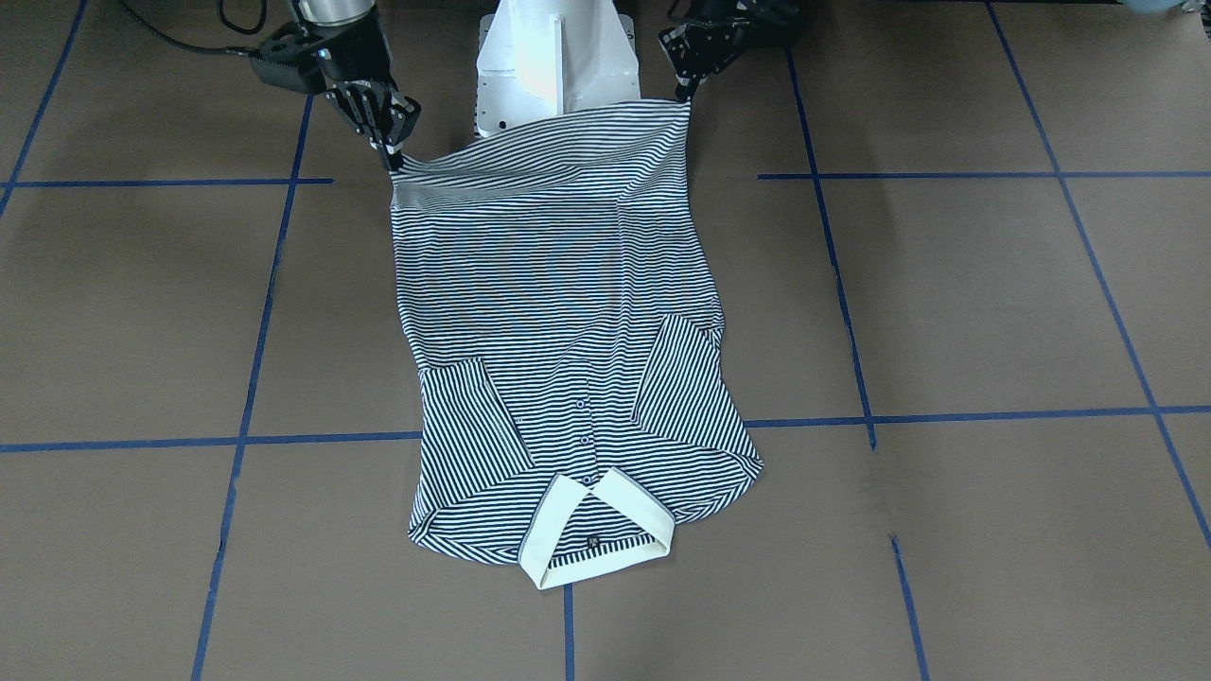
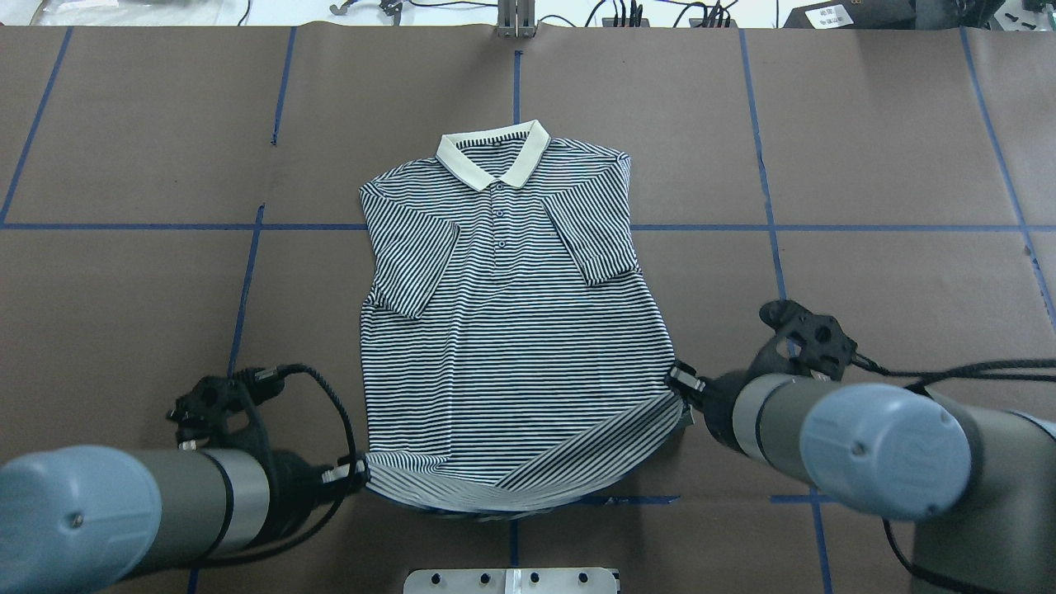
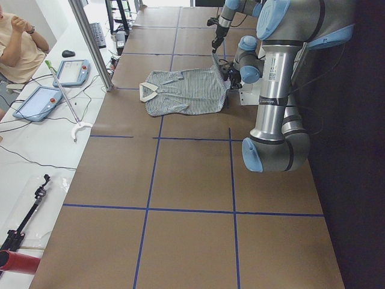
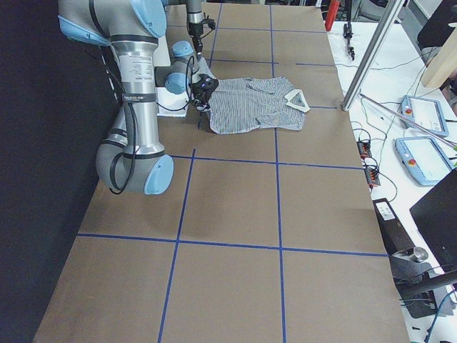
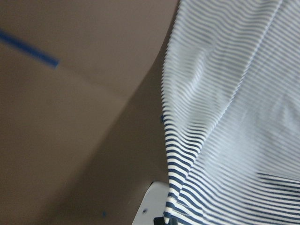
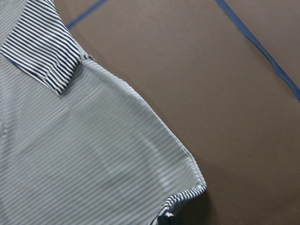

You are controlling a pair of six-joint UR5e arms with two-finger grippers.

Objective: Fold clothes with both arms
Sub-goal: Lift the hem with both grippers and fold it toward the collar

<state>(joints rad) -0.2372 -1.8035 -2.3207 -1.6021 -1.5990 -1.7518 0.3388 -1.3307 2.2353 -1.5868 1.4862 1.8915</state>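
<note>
Left gripper [image 2: 355, 472] pinches the near left corner of the striped shirt's [image 2: 511, 330] bottom edge. The right gripper [image 2: 681, 384] pinches the near right corner. Both are closed on the cloth and hold that edge up off the table [image 2: 124, 289].

The rest of the shirt lies flat, front up, in the middle of the table. Its cream collar [image 2: 493, 157] is at the far end, and both sleeves are tucked in over the chest.

I think this is the start of the bottom-to-top fold. Next, both arms should carry the edge toward the collar, together and level, then lay it down.

From above, the arms hide most of the fingertips, so each pinch is probably small. Both wrist views are blurry and show only cloth and table, plus part of a white bracket in the left one.
</note>
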